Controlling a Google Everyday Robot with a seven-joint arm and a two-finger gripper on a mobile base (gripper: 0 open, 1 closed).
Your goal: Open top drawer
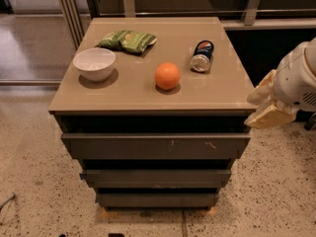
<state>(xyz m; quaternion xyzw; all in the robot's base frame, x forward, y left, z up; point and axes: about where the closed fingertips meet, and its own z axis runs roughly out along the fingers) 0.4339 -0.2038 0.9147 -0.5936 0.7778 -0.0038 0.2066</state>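
Observation:
The top drawer (155,146) is the widest dark grey-brown front, just under the cabinet's tan top (138,90), with pale scratch marks right of centre. It sits flush and closed. Two slimmer drawer fronts (155,177) lie below it. My gripper (269,105), white and cream, hangs at the right edge of the view, beside the cabinet's front right corner and apart from the drawer.
On the cabinet top stand a white bowl (94,63), a green snack bag (127,40), an orange (167,75) and a can lying on its side (202,56). Speckled floor surrounds the cabinet. A wooden counter with metal legs runs behind.

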